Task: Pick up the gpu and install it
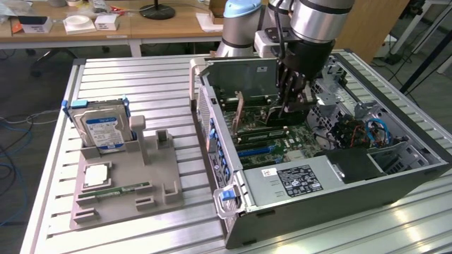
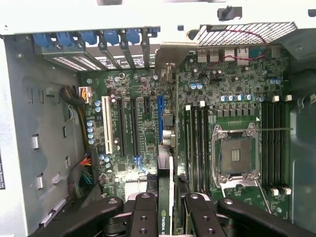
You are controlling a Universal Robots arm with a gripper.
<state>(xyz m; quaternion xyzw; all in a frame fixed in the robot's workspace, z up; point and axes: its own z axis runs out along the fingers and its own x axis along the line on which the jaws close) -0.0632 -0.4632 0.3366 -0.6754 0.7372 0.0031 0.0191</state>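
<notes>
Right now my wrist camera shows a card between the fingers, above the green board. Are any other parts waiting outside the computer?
Observer: Yes. While the gripper holds the gpu inside the case, a hard drive stands upright in a grey tray on the exterior view's left.
Operator: Is anything else on that tray?
Observer: A narrow green RAM stick lies flat on it, nearer the exterior camera than the hard drive.
</notes>
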